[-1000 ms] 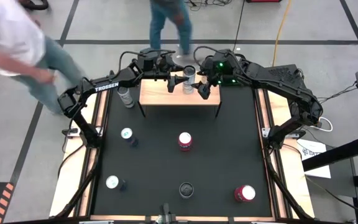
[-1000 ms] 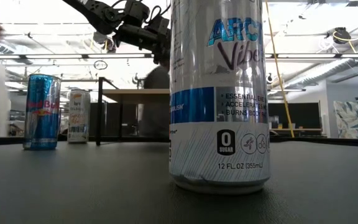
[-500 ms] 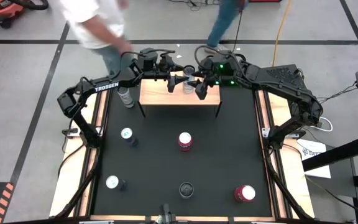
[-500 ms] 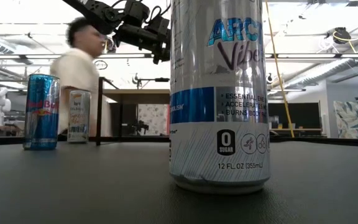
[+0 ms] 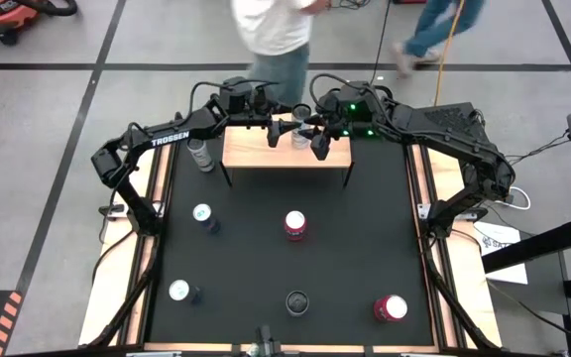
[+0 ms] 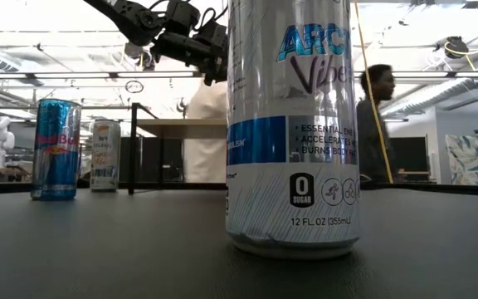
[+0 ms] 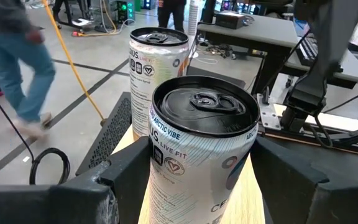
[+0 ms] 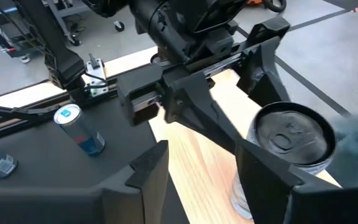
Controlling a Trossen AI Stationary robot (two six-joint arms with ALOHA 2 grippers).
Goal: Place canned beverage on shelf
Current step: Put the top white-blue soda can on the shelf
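The shelf is a light-wood board on thin black legs at the table's far edge; it also shows in the low view. My left gripper is over it, shut on a black-topped white can. A second, dark-topped can stands on the shelf just beyond that one. My right gripper hovers open and empty over the shelf's right part, right beside the held can. My left gripper pinches the black-topped can's side wall between its two fingers, a little below the rim. The fingers come level from the table's left side. The can stands upright over the shelf board; its bottom is hidden, so I cannot tell whether it rests there.
Several cans stand on the black table: one left of the shelf, a blue one, a red one, a dark one, a red one at near right. People walk beyond the far edge.
The people beyond the table's far edge have walked toward the right. Both arms and the cans have kept still.
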